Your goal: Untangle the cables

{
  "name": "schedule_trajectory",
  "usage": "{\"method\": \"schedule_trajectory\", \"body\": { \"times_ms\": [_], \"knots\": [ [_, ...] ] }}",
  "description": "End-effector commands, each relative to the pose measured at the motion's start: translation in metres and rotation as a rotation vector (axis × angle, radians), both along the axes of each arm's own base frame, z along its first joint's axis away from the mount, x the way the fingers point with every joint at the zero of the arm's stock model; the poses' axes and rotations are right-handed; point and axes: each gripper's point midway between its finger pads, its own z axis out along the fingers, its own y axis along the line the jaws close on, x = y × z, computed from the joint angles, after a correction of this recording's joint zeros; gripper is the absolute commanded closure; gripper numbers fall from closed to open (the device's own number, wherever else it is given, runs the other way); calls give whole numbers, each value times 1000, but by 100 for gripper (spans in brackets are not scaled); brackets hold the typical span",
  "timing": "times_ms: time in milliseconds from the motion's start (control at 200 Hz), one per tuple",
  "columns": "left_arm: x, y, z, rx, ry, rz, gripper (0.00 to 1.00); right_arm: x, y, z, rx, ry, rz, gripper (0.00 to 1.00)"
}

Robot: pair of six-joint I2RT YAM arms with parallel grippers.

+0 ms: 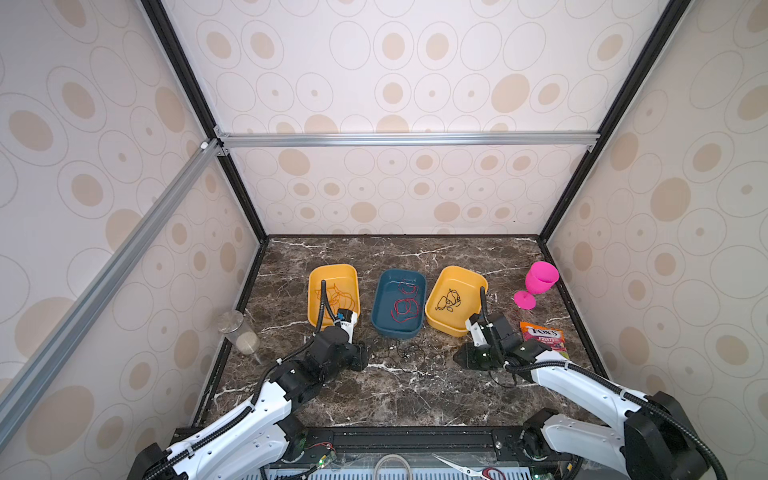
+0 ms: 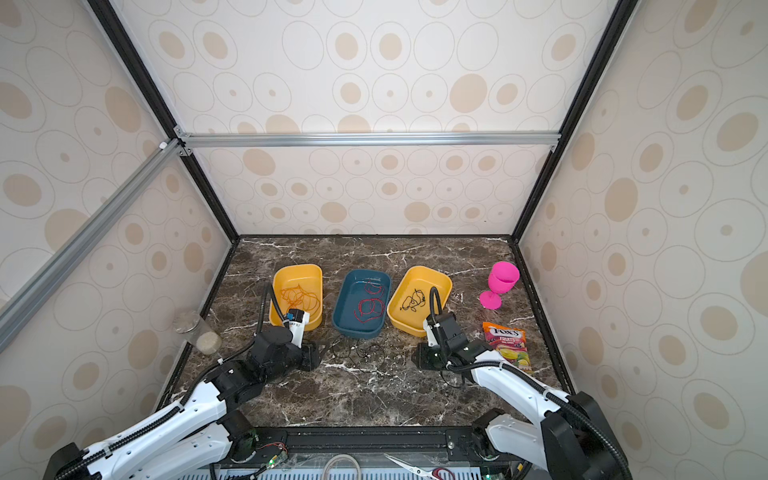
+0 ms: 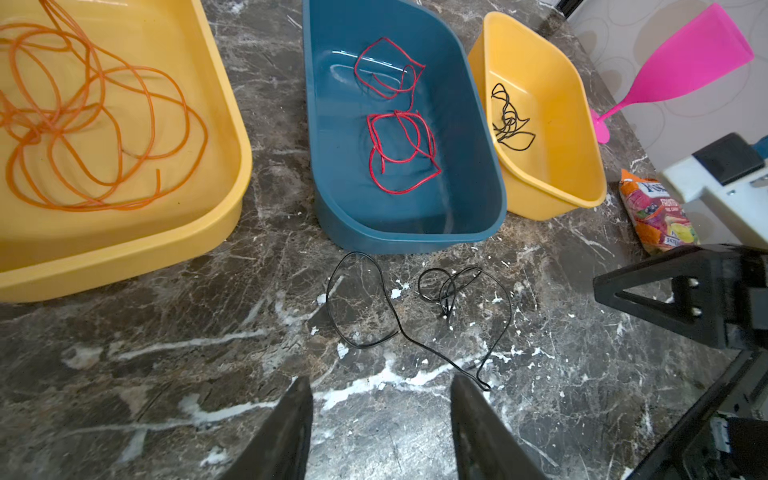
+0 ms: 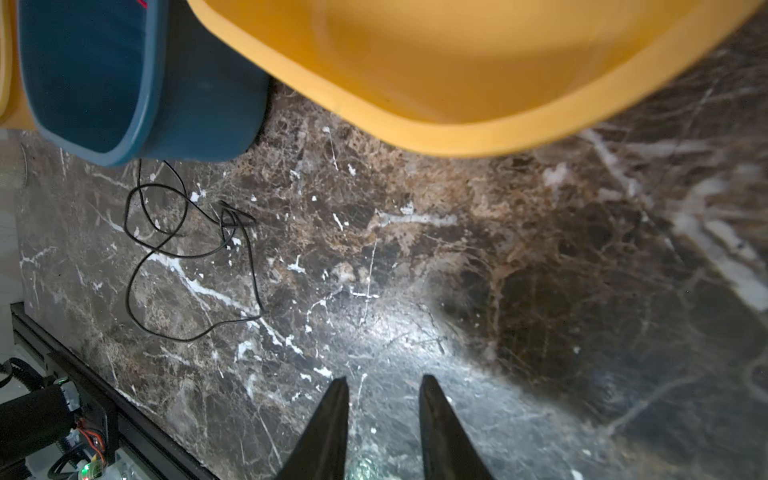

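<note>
Left pincer (image 3: 380, 382) and right pincer (image 4: 382, 380) apart, empty; I'd nip the limp black cable (image 3: 401, 332) (featherlight, probably slippery) at its near bend.

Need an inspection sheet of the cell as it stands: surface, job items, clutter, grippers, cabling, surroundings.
Surface: dark marble tabletop, white flecks, no spill seen.
Job's things: orange cable in left yellow tray; red cable in blue tray; black cable in right yellow tray; loose black cable looped on the tabletop in front of the blue tray.
Clutter: pink goblet, candy bag, lidded jar, scissors.
Grippers: left gripper open, empty, loose black cable's end loop beside one finger; right gripper open, empty.
Cables: hoses along both arms; white cord at front edge.
Surroundings: patterned walls, aluminium frame.
</note>
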Motion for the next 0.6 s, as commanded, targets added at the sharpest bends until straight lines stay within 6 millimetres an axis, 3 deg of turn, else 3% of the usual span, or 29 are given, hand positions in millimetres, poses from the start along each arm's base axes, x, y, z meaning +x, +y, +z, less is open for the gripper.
{"method": "schedule_trajectory", "body": {
  "times_ms": [0,170,310,515,595],
  "knots": [
    [5,-8,20,-28,-32,-31,44,15,20,18,54,-53,28,68],
    [-3,-35,20,-132,-15,-116,44,21,56,20,80,-71,112,67],
    [-6,-44,19,-147,-14,-137,43,28,81,6,65,-51,144,62],
    [-14,-58,24,-207,-18,-179,43,38,102,-24,34,-8,160,63],
    [-16,-63,27,-231,-20,-195,42,37,107,-27,54,7,161,70]
  ]
}}
